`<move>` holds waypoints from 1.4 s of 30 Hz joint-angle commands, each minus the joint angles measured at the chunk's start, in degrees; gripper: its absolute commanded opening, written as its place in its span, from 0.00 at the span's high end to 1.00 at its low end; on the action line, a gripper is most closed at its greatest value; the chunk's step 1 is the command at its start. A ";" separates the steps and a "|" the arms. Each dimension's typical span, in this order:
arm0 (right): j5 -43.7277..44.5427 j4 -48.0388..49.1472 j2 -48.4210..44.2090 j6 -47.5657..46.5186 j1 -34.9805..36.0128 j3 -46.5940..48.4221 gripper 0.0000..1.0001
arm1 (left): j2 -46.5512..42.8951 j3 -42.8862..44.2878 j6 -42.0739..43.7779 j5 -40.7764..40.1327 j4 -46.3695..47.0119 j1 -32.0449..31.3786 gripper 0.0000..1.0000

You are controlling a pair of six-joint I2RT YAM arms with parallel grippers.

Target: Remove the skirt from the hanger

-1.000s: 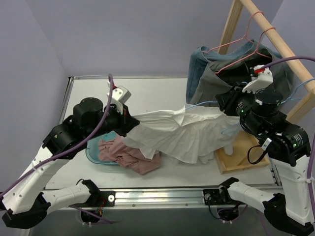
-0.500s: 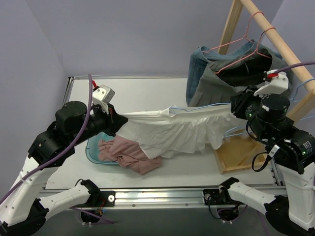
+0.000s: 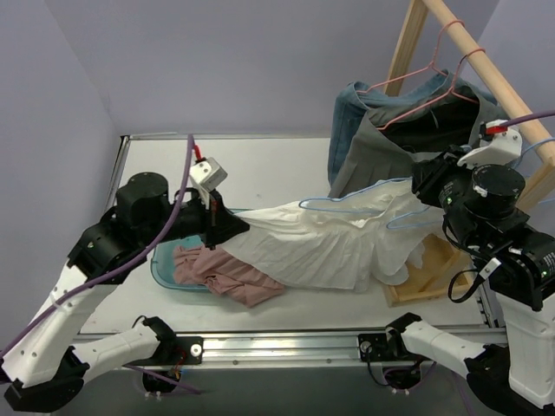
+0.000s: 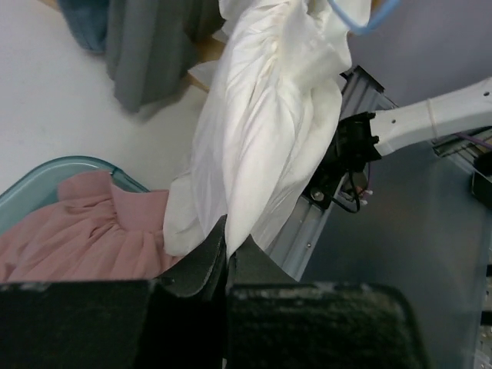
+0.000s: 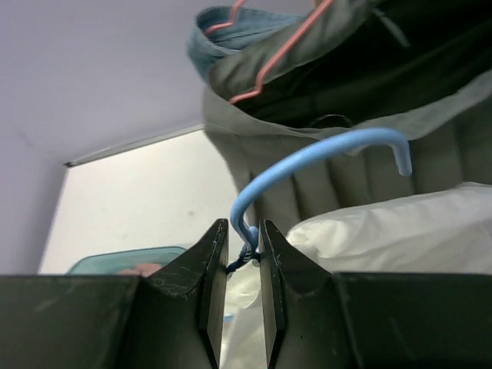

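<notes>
A white pleated skirt (image 3: 329, 238) stretches across the table between my two arms, draped on a light blue wire hanger (image 3: 347, 201). My left gripper (image 3: 227, 227) is shut on one end of the skirt; the left wrist view shows the white cloth (image 4: 261, 131) pinched between its fingers at the left gripper (image 4: 229, 250). My right gripper (image 3: 427, 192) is shut on the neck of the blue hanger (image 5: 307, 165), just below its hook, as the right wrist view shows at the right gripper (image 5: 244, 250). The skirt (image 5: 400, 223) bunches beside it.
A teal tub (image 3: 169, 269) holds a pink garment (image 3: 221, 276) under the skirt's left end. A wooden rack (image 3: 486, 69) at the right carries pink hangers with grey (image 3: 373, 147) and denim (image 3: 347, 113) clothes. Its wooden base (image 3: 425, 273) lies under the right arm.
My left gripper has moved only slightly with the skirt. The hanger now shows more plainly above the skirt. The right arm shifted slightly.
</notes>
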 commanded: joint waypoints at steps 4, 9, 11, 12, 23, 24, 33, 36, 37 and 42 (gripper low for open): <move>-17.45 13.99 2.62 10.23 -0.63 1.56 1.00 | 5.09 -3.40 -1.73 4.59 8.99 -0.74 0.98; -26.86 20.77 4.46 18.49 -0.63 5.77 1.00 | 9.40 -1.12 -0.33 2.30 7.31 0.84 0.98; -30.64 25.16 4.64 21.04 -0.63 5.96 1.00 | 9.58 1.51 -0.24 1.69 6.70 2.42 0.98; -31.79 26.48 4.73 22.27 -0.63 6.48 1.00 | 9.67 2.92 0.20 0.90 4.96 3.30 0.98; -25.91 19.90 4.21 16.32 -0.63 12.47 1.00 | 11.33 44.09 12.14 -17.11 -16.40 11.83 0.98; -25.65 19.90 3.94 16.05 -0.63 11.85 1.00 | 12.04 46.67 13.72 -19.04 -18.51 11.83 0.98; -23.63 15.34 4.11 11.75 -0.63 13.77 1.00 | 17.05 60.24 19.62 -34.26 -22.48 11.83 0.98; -22.75 14.37 4.12 10.69 -0.54 15.18 1.00 | 16.53 55.86 19.54 -33.04 -21.17 11.83 0.98; -22.57 14.27 4.20 10.25 -0.63 15.36 1.00 | 15.74 51.75 19.36 -32.25 -20.64 11.83 0.98; -22.39 14.10 3.50 9.46 -0.54 14.40 1.00 | 10.99 33.11 16.38 -24.26 -11.35 11.83 0.98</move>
